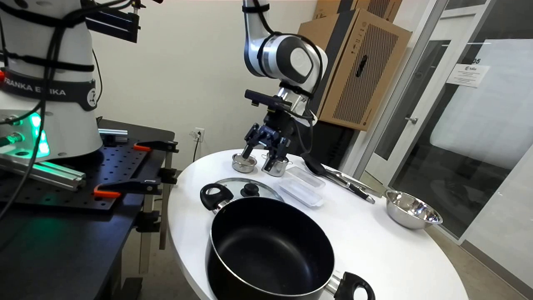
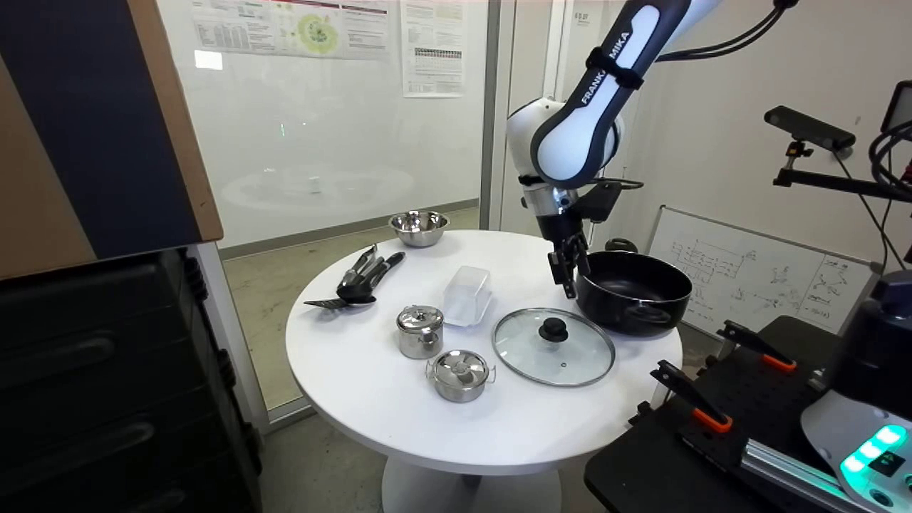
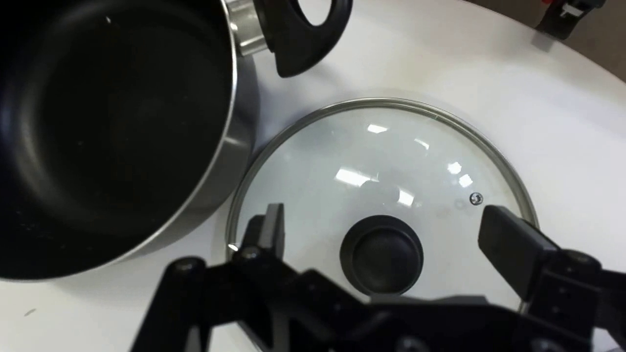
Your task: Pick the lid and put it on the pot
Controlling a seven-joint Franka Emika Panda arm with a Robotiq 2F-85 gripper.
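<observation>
Beside glass lid [image 2: 553,349]: pot [image 1: 270,250] uncovered, bare inside.

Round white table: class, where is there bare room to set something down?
Free: the patch between steel bowl, plastic box and pot; also the strip between lid, two-handled cup and table edge. Crowded: lid and pot sit close together, with the open pincer above the lid.

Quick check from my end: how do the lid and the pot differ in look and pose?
The lid is see-through glass; the pot is opaque black. The lid is shallow and lies on the white table; the pot is deep-walled and stands upright, open at the top. The lid has a single black knob at its centre; the pot has two black loop handles at its sides. Both are round.
</observation>
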